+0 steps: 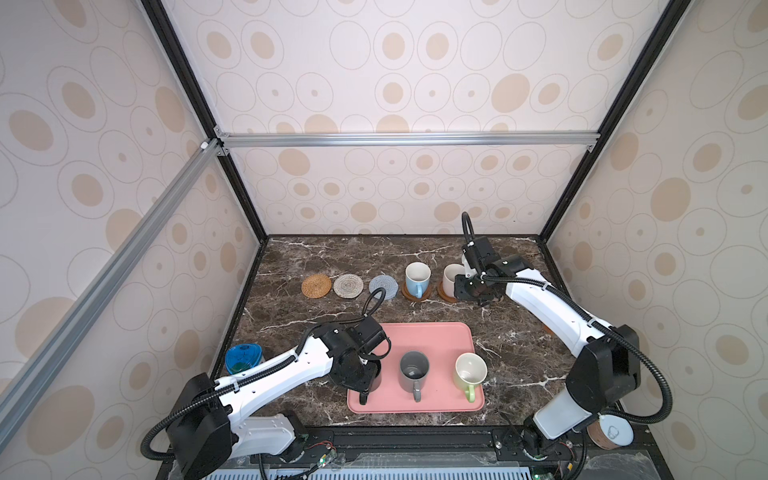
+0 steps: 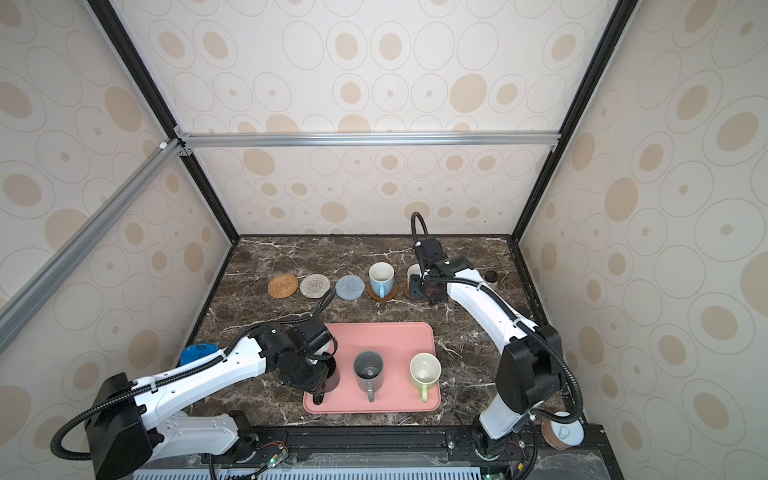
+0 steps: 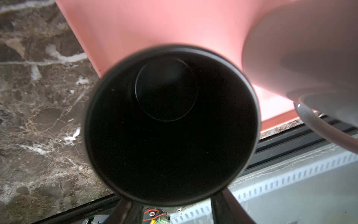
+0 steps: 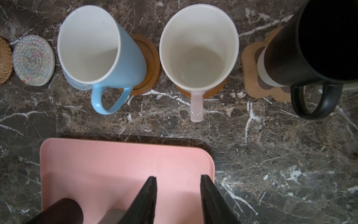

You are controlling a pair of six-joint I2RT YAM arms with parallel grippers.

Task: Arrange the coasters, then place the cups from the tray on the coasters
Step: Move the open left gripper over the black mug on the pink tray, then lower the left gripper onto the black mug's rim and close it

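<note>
Your left hand (image 3: 174, 205) sits over the black cup (image 2: 332, 376) at the tray's (image 2: 386, 336) 9 o'clock edge; you can't tell whether it grips. Your right hand (image 4: 178, 180) hangs narrowly parted and empty above the table (image 1: 311, 257), at 4 o'clock from the pink cup (image 1: 451, 276) on its coaster (image 1: 444, 296).

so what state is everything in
light blue mug: on wooden disc
pink mug: on other wooden disc
far black mug: on paw coaster
near black mug: on tray
grey mug: on tray
green mug: on tray
rattan coaster: bare
cream coaster: bare
grey-blue coaster: bare
left gripper: open, at near black mug
right gripper: open, empty
</note>
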